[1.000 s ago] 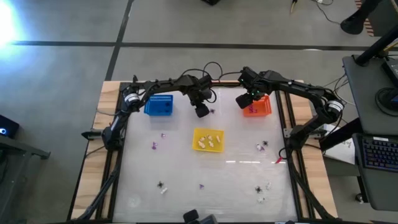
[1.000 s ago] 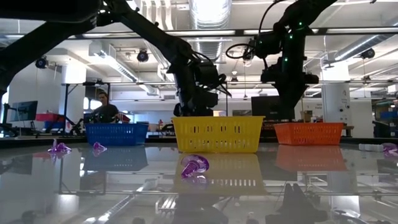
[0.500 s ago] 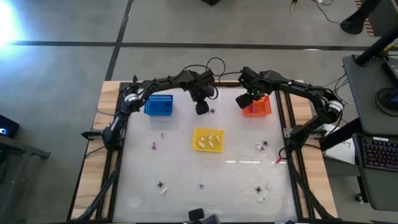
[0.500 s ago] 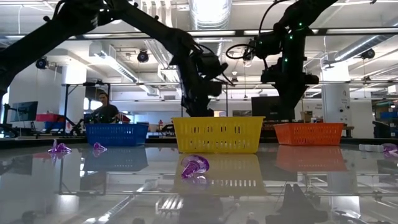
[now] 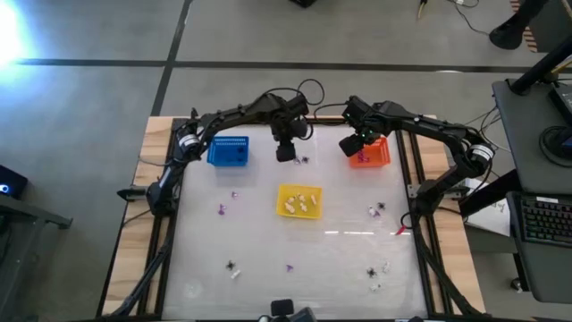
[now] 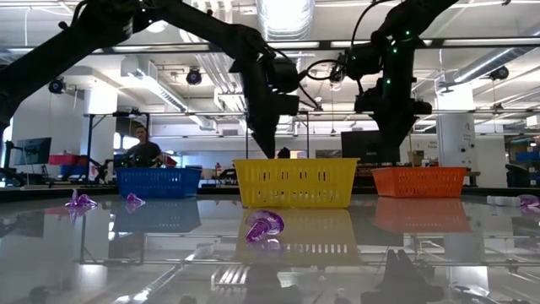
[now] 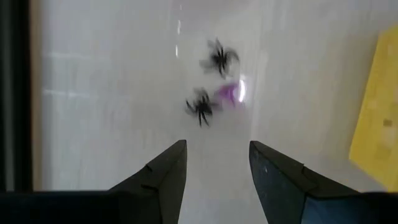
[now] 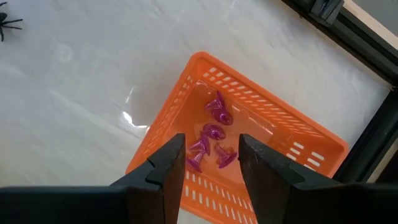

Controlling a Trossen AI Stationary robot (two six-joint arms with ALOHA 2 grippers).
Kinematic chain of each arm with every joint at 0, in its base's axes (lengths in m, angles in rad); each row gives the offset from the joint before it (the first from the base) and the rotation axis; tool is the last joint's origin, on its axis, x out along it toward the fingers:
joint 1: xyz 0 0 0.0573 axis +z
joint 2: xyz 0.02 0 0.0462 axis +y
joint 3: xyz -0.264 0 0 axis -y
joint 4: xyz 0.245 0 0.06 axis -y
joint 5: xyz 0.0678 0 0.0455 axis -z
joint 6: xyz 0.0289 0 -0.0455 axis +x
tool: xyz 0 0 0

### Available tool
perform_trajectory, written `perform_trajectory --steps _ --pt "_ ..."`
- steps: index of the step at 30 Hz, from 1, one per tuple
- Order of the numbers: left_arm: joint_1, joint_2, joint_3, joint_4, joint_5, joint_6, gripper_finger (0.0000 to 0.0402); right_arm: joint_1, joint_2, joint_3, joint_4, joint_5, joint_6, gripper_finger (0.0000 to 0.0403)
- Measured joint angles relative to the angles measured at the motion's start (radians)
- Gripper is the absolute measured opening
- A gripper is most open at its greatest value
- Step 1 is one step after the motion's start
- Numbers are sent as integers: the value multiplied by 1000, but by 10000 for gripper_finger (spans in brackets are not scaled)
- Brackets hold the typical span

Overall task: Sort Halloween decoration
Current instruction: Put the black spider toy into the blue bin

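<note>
Fingers of the left gripper [image 7: 216, 163] stood apart, holding nothing, above two black spiders [image 7: 211, 81] and a purple trinket [image 7: 229, 94] lying close together on the table [image 7: 112, 124]. The right gripper [image 8: 211, 157], also parted and holding nothing, hung over the orange basket [image 8: 292, 146] with purple trinkets [image 8: 211, 138] inside.

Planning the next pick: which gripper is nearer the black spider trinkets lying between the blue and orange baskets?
Left. The left gripper hovers open just beside the black spider trinkets. The right gripper hangs open farther off, over the orange mesh basket.
</note>
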State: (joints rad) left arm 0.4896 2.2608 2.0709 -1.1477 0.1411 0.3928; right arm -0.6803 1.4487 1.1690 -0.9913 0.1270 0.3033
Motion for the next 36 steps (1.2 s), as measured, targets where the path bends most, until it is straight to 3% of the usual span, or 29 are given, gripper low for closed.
perform_trajectory --steps 3,7,11,15,26,36 --pt "4 0 -12 -67 -2 2 157 0 0 0 4 -58 -3 141" --pt "6 0 0 -172 -5 18 157 10 0 0 86 -237 -43 141" --pt "9 0 37 -245 -97 19 157 34 0 0 194 -348 -131 141" --pt "32 0 98 -344 -192 11 157 65 0 0 226 -365 -206 141" --pt "145 -136 201 -423 -194 -113 157 109 0 -12 267 -364 -274 141" --pt "161 -292 201 -423 -242 -145 157 115 69 -30 540 -363 -252 141"
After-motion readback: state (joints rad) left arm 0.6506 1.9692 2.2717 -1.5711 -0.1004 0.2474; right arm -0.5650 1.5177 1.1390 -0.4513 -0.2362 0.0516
